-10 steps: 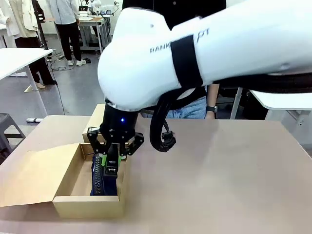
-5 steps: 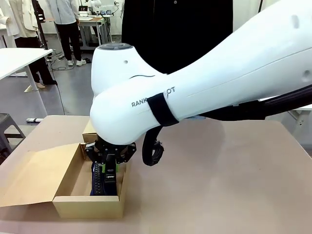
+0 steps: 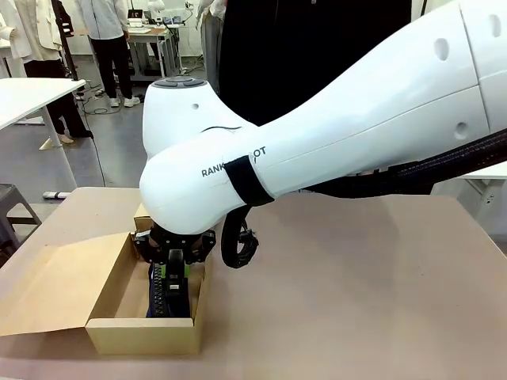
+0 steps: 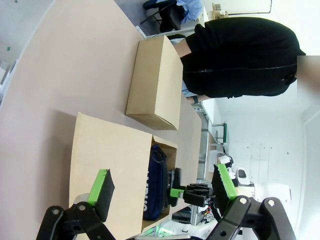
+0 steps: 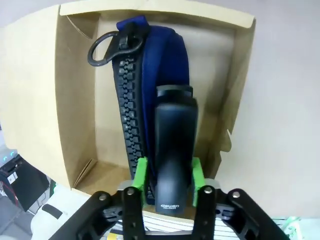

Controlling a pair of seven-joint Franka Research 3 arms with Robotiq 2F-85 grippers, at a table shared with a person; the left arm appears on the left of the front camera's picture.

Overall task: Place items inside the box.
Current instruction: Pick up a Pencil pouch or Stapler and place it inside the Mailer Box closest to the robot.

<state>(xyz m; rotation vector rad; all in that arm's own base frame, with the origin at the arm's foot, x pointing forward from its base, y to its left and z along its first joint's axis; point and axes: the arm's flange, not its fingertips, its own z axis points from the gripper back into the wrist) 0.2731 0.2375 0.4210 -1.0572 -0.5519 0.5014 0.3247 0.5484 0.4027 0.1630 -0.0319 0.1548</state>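
The right claw (image 5: 169, 176) is letting go of a black stapler (image 5: 173, 140) on the navy pouch (image 5: 162, 60) inside the box (image 5: 75, 100).

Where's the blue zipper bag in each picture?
Front view: the blue bag sits in the open cardboard box, lower left, under the right tool.
Left wrist view: bottom middle, inside the box.
Right wrist view: centre, zipper on its left, behind the black stapler that the right tool is letting go of.
Shared landmark: the cardboard box.
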